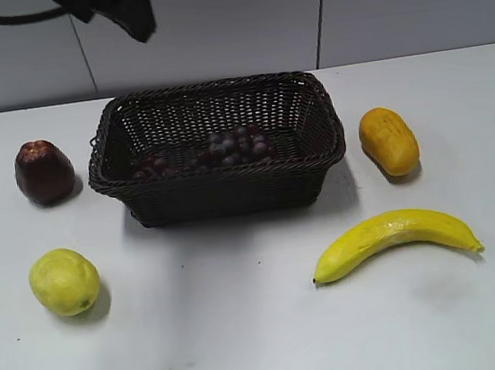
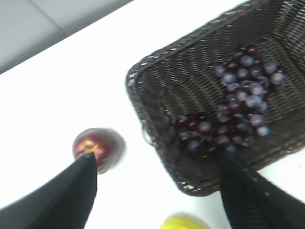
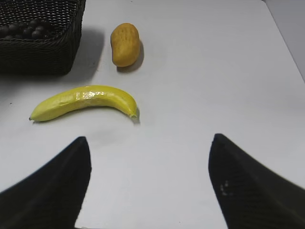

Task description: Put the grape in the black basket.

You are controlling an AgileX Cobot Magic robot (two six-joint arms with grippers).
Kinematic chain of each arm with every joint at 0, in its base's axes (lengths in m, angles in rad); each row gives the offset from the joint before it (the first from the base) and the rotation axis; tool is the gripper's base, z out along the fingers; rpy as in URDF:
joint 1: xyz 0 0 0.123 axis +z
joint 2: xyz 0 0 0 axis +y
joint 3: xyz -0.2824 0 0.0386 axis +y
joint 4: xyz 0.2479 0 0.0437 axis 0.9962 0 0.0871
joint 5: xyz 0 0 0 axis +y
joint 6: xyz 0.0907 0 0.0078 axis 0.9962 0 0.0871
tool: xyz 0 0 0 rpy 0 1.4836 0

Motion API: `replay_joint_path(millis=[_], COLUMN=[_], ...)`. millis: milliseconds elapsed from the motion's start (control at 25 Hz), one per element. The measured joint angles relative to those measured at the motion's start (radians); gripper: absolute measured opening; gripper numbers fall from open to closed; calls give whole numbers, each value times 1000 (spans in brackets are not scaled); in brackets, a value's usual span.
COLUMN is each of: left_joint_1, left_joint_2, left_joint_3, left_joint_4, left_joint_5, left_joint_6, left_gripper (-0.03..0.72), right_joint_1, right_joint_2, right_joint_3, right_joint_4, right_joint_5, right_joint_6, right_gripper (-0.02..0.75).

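Observation:
The bunch of dark red-purple grapes (image 1: 212,151) lies inside the black woven basket (image 1: 326,126) at the back middle of the table. It also shows in the left wrist view (image 2: 233,107), lying on the basket (image 2: 143,95) floor. My left gripper (image 2: 155,164) is open and empty, high above the basket's left end; in the exterior view only part of it shows at the top left (image 1: 122,9). My right gripper (image 3: 150,145) is open and empty above bare table, near the front right. The basket's corner (image 3: 57,52) and some grapes (image 3: 26,27) show in the right wrist view.
A dark maroon fruit (image 1: 43,171) sits left of the basket, a yellow-green round fruit (image 1: 64,281) in front of it. A banana (image 1: 394,237) and an orange-yellow oblong fruit (image 1: 387,140) lie right of the basket. White table (image 1: 247,329), grey wall behind.

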Motion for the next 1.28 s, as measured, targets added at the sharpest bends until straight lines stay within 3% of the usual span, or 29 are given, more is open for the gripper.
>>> replay_joint_path(millis=[320,520,800,1280], left_joint_1=[169,218,220,220], left_joint_2=[-74,-141,-316,-798], left_joint_3=[0,75,312,852], left_joint_4=[6,6,4,-27], left_joint_5=[56,56,55,-58], left_joint_6=[-45,-57,-78,-127], left_gripper=[591,587,586,585], right_joint_1=[0,0,0,0], right_joint_2=[0,0,0,0], right_joint_3=[0,0,0,0], right_joint_4=[0,0,0,0], right_joint_5=[0,0,0,0], right_joint_6=[0,0,0,0], right_gripper=[585,585,585,585])
